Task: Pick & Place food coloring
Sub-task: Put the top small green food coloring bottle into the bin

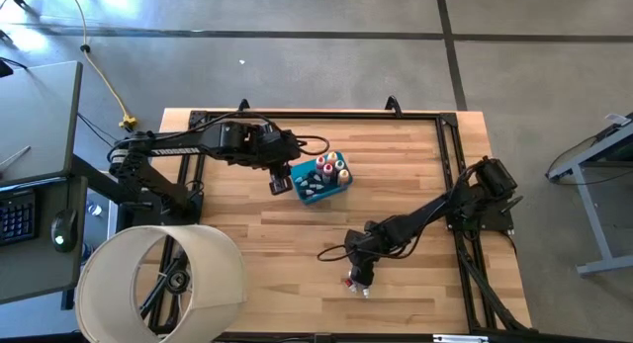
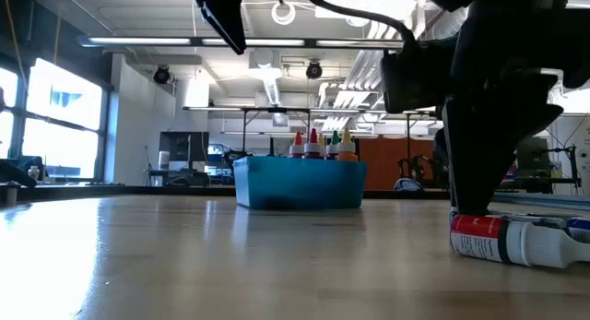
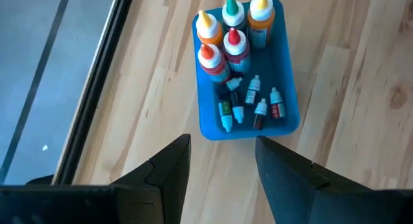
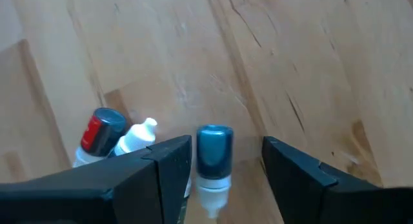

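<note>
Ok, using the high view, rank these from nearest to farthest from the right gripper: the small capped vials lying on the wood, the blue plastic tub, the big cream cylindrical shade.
1. Small capped vials: directly under the right gripper.
2. Blue plastic tub: mid-table, beside the left gripper.
3. Cream cylindrical shade: at the table's corner on the left arm's side.

No text can be read; the bottle labels (image 2: 479, 237) show only blurred print.

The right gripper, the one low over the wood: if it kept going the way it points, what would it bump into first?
Most likely the small white-capped bottle lying on the table, which sits between the right gripper's open fingers. Depth is hard to judge.
</note>
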